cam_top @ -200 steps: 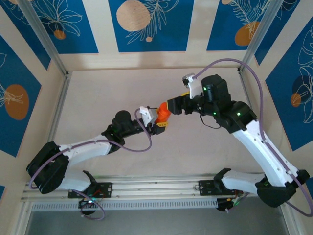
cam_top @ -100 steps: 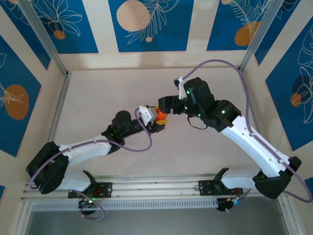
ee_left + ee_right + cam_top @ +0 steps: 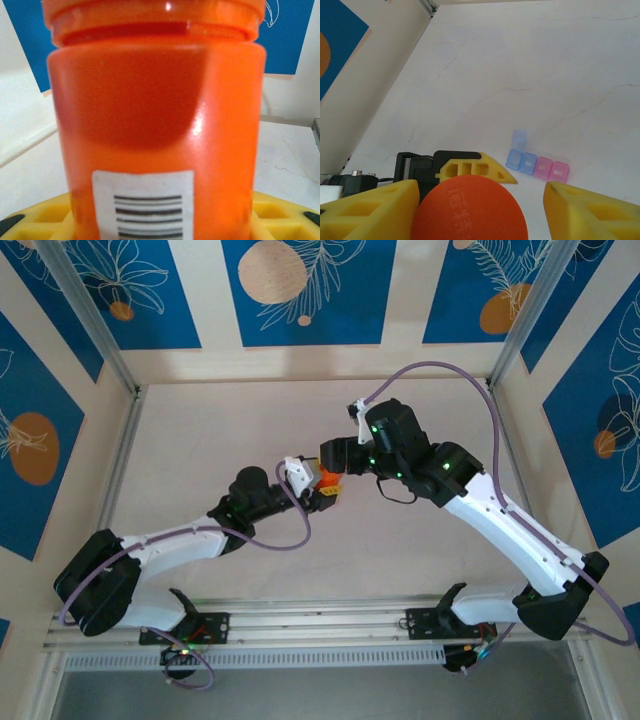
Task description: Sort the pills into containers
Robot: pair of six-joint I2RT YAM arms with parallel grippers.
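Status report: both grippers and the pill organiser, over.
Left gripper shut on orange bottle. Right gripper open, astride its cap, cap on. Pill organiser on table beyond, one blue lid up.

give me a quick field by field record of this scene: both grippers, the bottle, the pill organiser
left gripper: shut on the orange bottle, cap end towards the right arm
right gripper: open, one finger on each side of the cap
cap: on the bottle
bottle label: white, with a barcode
pill organiser: lying on the table, apart from both grippers; blue and pink boxes in a row
organiser lids: one at the blue end raised, the others look shut
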